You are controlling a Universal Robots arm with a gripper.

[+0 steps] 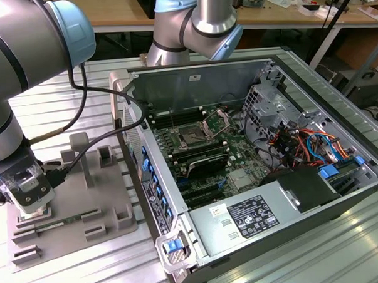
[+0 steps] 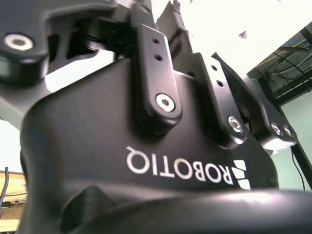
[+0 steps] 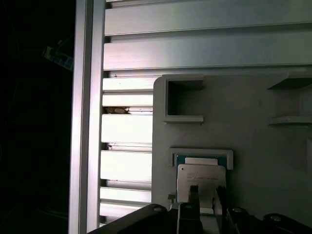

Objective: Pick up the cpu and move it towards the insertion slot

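Note:
The cpu (image 3: 201, 176), a small pale silver square with a green edge behind it, rests in a raised seat on the grey fixture plate (image 3: 258, 156). My gripper (image 3: 207, 196) is right at the chip's near edge and overlaps it. In the exterior view my gripper (image 1: 29, 197) hangs low over the fixture plate (image 1: 79, 212) at the exterior view's left. The insertion slot (image 1: 192, 136) is a dark square socket on the green board inside the open computer case. Its shiny frame (image 1: 216, 118) is hinged up. The slot lies well to the exterior view's right of my gripper.
The case's side wall (image 1: 136, 153) stands between the fixture plate and the board. Grey blocks (image 1: 105, 157) rise from the plate. Inside the case are a power supply (image 1: 242, 217), coloured cables (image 1: 299, 143) and a metal drive cage (image 1: 263, 107). Ribbed aluminium table (image 3: 126, 131) surrounds the plate.

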